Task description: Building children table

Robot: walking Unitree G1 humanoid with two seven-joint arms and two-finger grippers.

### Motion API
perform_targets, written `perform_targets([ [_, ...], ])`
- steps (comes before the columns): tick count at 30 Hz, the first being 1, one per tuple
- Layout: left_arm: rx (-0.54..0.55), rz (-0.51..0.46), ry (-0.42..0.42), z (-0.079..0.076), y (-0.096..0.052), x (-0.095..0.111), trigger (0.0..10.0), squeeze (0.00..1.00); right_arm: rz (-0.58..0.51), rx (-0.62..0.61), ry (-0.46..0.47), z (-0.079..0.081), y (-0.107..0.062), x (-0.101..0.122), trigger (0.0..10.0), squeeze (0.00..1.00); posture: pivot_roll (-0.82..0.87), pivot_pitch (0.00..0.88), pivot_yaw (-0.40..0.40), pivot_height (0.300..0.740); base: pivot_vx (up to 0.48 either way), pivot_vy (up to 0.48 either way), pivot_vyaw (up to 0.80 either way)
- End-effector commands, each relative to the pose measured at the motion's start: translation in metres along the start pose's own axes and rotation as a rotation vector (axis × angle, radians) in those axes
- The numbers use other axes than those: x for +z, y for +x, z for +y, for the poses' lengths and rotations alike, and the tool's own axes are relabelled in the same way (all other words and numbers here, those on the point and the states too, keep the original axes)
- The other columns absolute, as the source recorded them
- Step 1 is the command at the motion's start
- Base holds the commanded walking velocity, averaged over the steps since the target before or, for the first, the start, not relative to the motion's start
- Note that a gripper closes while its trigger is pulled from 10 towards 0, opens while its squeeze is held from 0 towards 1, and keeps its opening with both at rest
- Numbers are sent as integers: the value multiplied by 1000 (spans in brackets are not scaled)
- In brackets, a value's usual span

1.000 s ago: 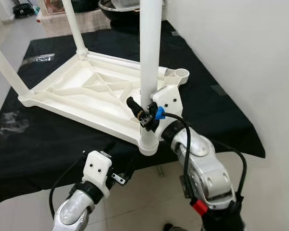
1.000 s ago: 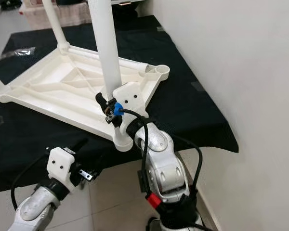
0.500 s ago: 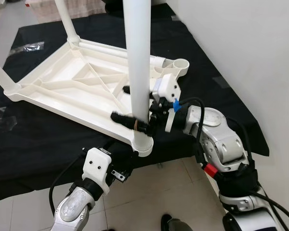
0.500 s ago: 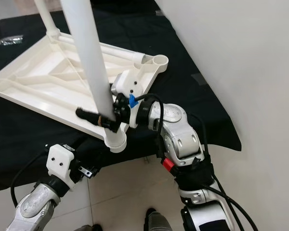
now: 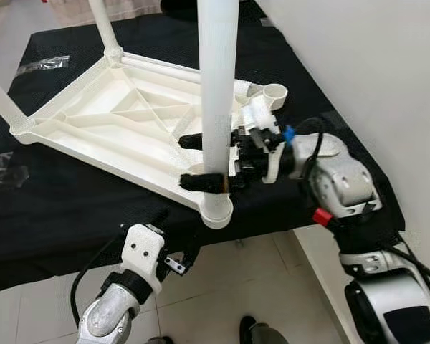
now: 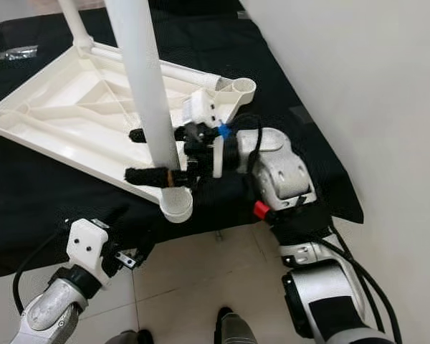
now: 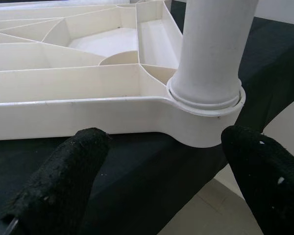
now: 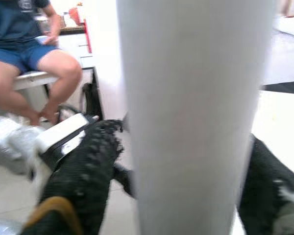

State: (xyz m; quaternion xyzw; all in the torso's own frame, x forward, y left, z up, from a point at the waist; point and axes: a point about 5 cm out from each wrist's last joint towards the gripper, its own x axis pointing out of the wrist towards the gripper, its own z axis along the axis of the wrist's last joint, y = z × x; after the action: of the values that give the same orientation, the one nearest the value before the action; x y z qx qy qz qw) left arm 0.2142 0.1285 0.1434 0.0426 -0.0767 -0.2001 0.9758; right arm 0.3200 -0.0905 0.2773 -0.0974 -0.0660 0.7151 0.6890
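no readable text, labels, brands, numbers or signs

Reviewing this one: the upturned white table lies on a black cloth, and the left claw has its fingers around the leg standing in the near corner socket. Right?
Not quite. It is the right claw whose fingers are around the leg, as the left eye view shows. The left claw sits lower, below the edge of the upturned white table. The table does lie on the black cloth, and the leg does stand in the near corner socket.
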Motion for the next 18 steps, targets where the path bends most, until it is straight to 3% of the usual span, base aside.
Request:
perform_targets([
  [1, -5, 26, -4, -1, -4, -3, 10000, 0, -7, 59, 12, 4, 0, -1, 0, 0, 69, 274, 0, 740, 0, 0, 0],
  [6, -9, 29, -7, -2, -5, -4, 10000, 0, 39, 97, 35, 11, -8, -14, 0, 0, 72, 274, 2, 740, 0, 0, 0],
  [9, -11, 30, -8, -2, -5, -4, 10000, 0, 75, 45, 43, 14, -16, -24, 0, 0, 62, 274, 2, 740, 0, 0, 0],
  [11, -11, 31, -10, -2, -4, -5, 10000, 0, 121, -143, 71, 15, -23, -38, 0, 0, 53, 271, -8, 740, 0, 0, 0],
  [12, -10, 31, -10, -2, -4, -5, 10000, 0, 160, -331, 95, 11, -22, -48, 0, 0, 45, 272, -18, 740, 0, 0, 0],
  [13, -10, 31, -10, -2, -4, -5, 10000, 0, 160, -331, 95, 11, -22, -48, 0, 0, 45, 272, -18, 740, 0, 0, 0],
  [15, -7, 32, -9, -1, -5, -6, 10000, 0, 315, -921, 171, 9, -29, -77, 0, 0, 27, 266, -20, 740, 0, 0, 0],
  [16, -4, 31, -9, 0, -4, -6, 10000, 0, 324, -967, 236, 40, -12, -89, 0, 0, 37, 264, -19, 740, 0, 0, 0],
  [17, -4, 31, -9, 0, -4, -6, 10000, 0, 324, -967, 236, 40, -12, -89, 0, 0, 37, 264, -19, 740, 0, 0, 0],
  [18, -3, 31, -8, 1, -3, -6, 10000, 0, 326, -977, 263, 67, 4, -90, 0, 0, 33, 273, -3, 740, 0, 0, 0],
])
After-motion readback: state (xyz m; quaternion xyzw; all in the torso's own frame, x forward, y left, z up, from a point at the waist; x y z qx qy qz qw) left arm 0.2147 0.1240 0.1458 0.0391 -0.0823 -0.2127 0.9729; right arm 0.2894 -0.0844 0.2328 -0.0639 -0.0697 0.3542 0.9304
